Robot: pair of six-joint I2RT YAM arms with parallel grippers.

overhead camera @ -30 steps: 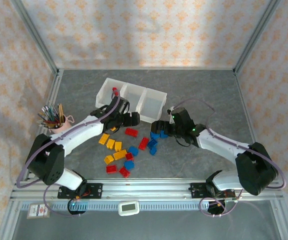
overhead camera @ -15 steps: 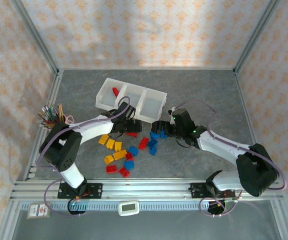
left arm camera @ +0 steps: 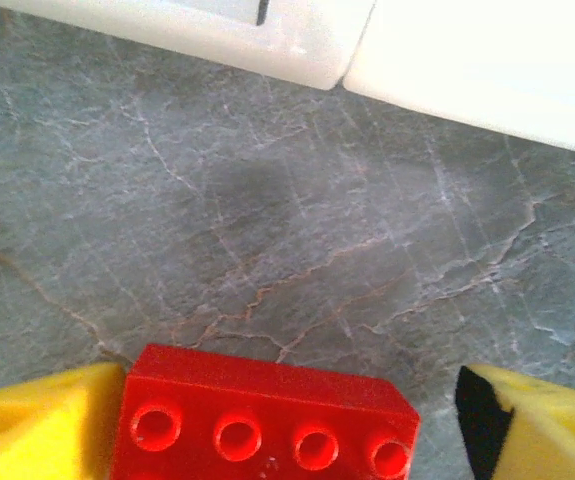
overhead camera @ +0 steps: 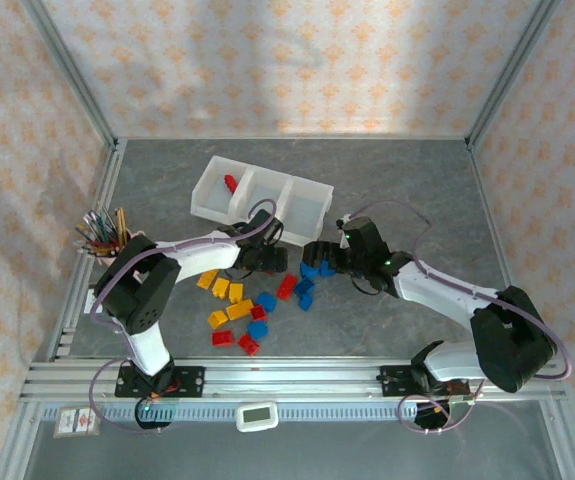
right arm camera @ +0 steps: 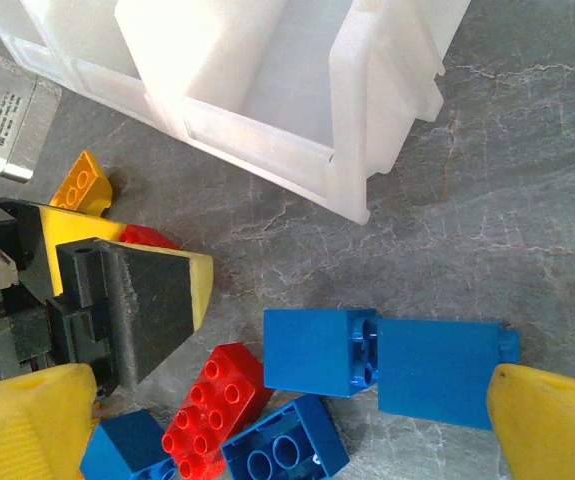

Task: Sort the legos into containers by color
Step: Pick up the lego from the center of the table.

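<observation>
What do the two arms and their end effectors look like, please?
The left arm and right arm have white links, black joints and loose lilac-grey cables. The left end effector and right end effector are black, with black fingers carrying yellow pads.

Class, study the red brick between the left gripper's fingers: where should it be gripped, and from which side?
Probably best gripped by its two short ends, coming down from above: the red brick lies flat, studs up, and the left gripper holds its jaws open either side of those ends.
</observation>
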